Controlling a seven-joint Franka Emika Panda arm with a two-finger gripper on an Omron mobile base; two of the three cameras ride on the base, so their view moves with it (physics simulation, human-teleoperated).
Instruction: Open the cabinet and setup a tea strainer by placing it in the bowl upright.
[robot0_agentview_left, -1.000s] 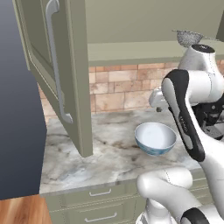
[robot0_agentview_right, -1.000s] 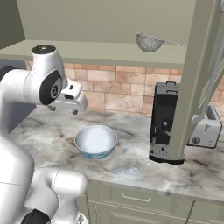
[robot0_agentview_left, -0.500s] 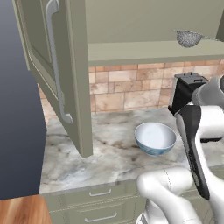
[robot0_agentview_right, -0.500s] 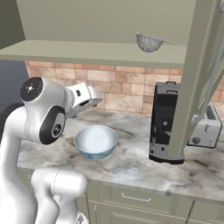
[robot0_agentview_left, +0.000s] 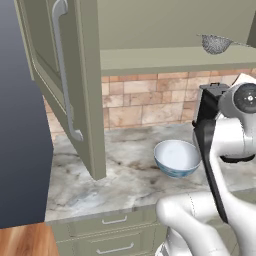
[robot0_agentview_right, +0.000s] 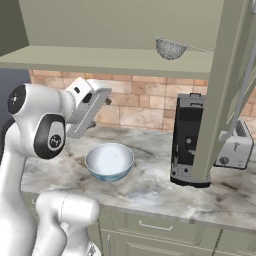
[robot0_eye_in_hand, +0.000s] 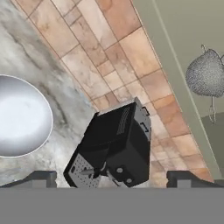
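In the left base view, the cabinet (robot0_agentview_left: 70, 85) is seen with its door swung open, the tea strainer (robot0_agentview_left: 216, 44) is set on its shelf, and the bowl (robot0_agentview_left: 177, 158) is placed on the counter (robot0_agentview_left: 125, 175).

In the right base view, the coffee machine (robot0_agentview_right: 189, 140) is seen right of the bowl.

In the hand view, the gripper (robot0_eye_in_hand: 112, 177) is spread wide and nothing is held.

black boxy coffee machine (robot0_agentview_right: 189, 137): on marble counter (robot0_agentview_right: 150, 187), 3 o'clock side | silver toaster (robot0_agentview_right: 234, 146): just beside it, further toward 3 | tan brick backsplash (robot0_agentview_right: 145, 107): behind | olive drawers (robot0_agentview_left: 107, 235): 6 o'clock
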